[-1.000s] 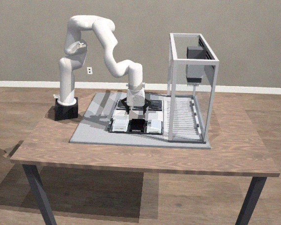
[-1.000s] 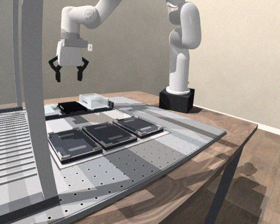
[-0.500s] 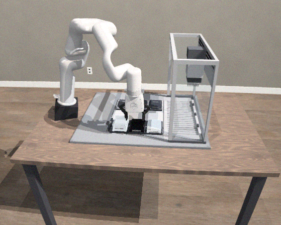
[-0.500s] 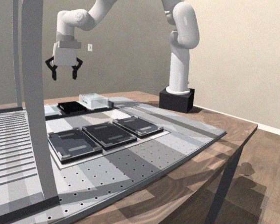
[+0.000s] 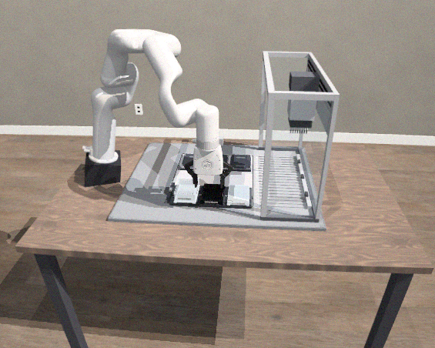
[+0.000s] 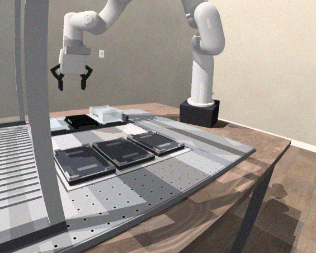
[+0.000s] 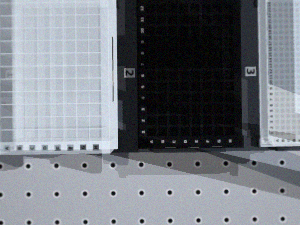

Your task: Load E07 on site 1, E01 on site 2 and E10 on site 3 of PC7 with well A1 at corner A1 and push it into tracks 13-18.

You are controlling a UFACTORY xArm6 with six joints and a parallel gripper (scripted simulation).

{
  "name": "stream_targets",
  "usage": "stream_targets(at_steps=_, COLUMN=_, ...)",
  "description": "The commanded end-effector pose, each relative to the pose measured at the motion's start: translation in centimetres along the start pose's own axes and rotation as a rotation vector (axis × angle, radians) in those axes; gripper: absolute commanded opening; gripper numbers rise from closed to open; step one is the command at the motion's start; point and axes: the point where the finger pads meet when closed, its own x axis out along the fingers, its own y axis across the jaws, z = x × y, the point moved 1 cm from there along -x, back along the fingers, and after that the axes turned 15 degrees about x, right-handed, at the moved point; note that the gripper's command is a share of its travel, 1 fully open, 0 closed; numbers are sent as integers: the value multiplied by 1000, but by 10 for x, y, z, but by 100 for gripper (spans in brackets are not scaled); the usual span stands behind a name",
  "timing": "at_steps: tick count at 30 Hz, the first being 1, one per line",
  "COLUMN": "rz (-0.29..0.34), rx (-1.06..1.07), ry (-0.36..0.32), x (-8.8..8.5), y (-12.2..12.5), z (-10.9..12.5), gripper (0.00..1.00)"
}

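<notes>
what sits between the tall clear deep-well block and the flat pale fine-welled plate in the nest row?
A black well plate, in the middle nest between the clear block and the pale plate. Plainest in the wrist view.
</notes>
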Motion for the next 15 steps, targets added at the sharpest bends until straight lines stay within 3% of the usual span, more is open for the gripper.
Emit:
stream_targets(at_steps=1, rz=4, rx=0, ry=-1, x=0, y=1, z=0, gripper=100)
stream_targets(at_steps=15, rz=4, rx=0, ry=-1, x=22, y=1, z=0, gripper=100)
